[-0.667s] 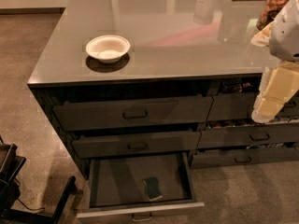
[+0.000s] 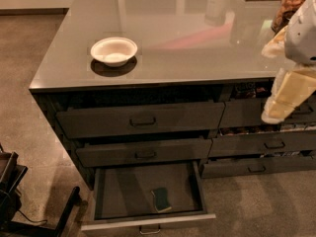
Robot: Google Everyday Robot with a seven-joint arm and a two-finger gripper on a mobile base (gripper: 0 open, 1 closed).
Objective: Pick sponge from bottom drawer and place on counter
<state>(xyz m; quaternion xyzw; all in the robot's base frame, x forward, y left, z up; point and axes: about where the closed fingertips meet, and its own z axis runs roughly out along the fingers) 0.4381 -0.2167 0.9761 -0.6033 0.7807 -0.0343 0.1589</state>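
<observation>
As sponge point(image 2: 161, 200) lies unmoved, end effector point(image 2: 275, 110) stays right

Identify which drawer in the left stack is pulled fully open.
The bottom drawer, showing the sponge inside; the top drawer and middle drawer barely protrude. The pincer hangs far right, before the right-hand drawers.

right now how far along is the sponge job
Done: the bottom drawer stands open. In hand: nothing; the gripper hangs at the right, in front of the right-hand drawers, well apart from the sponge, which lies on the drawer floor near its front. Left: reach in, grasp the sponge, lift it and set it on the counter.
</observation>
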